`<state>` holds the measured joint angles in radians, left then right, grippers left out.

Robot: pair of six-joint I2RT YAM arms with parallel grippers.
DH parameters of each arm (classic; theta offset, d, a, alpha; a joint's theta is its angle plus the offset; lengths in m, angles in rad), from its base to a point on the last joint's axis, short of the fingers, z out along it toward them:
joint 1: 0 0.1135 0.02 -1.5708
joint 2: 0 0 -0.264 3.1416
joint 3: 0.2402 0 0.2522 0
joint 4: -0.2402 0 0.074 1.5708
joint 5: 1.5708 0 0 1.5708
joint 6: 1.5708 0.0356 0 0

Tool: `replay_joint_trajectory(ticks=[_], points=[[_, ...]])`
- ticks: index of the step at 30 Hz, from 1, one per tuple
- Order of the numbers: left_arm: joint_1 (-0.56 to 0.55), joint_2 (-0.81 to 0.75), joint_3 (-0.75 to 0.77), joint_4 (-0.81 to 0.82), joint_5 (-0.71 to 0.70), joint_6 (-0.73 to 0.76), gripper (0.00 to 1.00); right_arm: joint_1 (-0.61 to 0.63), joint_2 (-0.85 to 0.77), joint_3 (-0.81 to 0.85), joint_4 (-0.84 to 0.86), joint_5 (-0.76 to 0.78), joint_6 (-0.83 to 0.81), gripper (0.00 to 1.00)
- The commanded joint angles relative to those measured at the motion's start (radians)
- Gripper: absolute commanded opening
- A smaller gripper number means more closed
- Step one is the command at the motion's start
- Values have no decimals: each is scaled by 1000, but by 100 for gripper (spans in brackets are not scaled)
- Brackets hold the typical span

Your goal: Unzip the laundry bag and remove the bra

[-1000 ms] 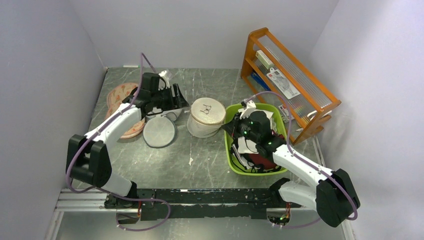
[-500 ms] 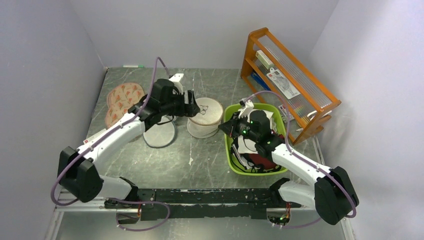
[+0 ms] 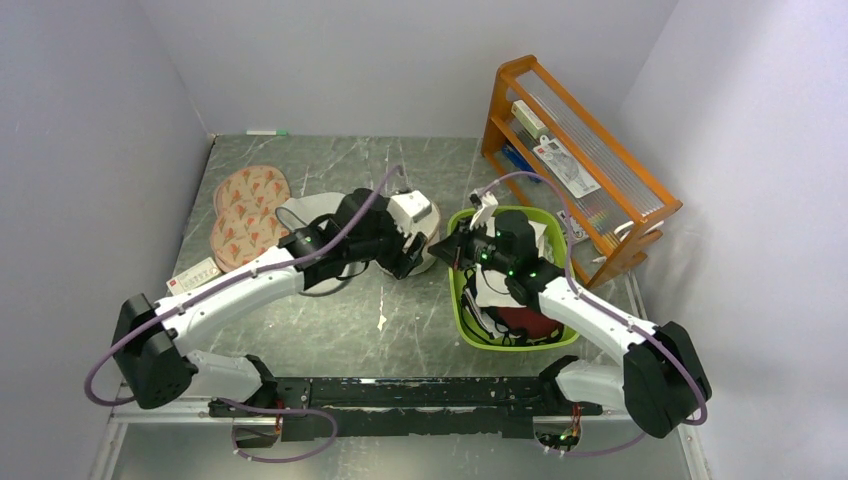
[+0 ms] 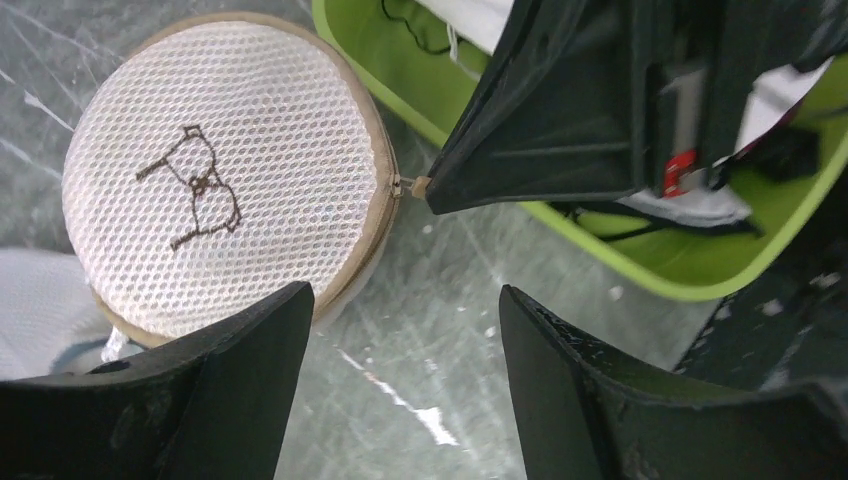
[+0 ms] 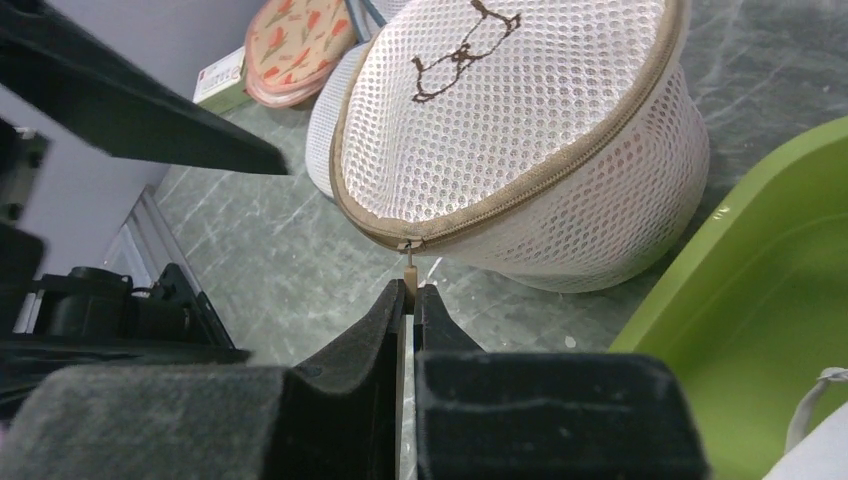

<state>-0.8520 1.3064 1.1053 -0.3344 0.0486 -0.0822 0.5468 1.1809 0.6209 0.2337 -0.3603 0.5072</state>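
Note:
The laundry bag (image 3: 424,212) is a round cream mesh clamshell with a dark mark on its face. It stands left of the green basket, zipped shut, and shows in the left wrist view (image 4: 220,180) and the right wrist view (image 5: 520,120). My right gripper (image 3: 441,250) (image 5: 411,290) is shut on the bag's small tan zipper pull (image 5: 409,268) (image 4: 418,186) at the bag's right edge. My left gripper (image 3: 405,258) (image 4: 405,300) is open and empty, hovering over the table just in front of the bag. The bra is not in view.
A green basket (image 3: 462,310) (image 4: 600,262) of white and dark maroon cloths sits under my right arm. An orange wooden rack (image 3: 575,150) stands at the back right. A white mesh bag (image 3: 310,212) and a pink patterned bag (image 3: 245,210) lie at the left.
My left arm has swung right from the white mesh bag to the front of the laundry bag. My right gripper has stayed shut on the bag's zipper pull.

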Motion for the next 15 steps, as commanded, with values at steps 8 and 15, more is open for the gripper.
replay_joint_trajectory(ticks=[8, 15], points=[[-10, -57, -177, 275, 119, 594, 68, -4, 24, 39, -1, -82, -11, 0], [-9, -35, -248, 362, 172, 595, 58, -3, 38, 53, 0, -108, -2, 0]])
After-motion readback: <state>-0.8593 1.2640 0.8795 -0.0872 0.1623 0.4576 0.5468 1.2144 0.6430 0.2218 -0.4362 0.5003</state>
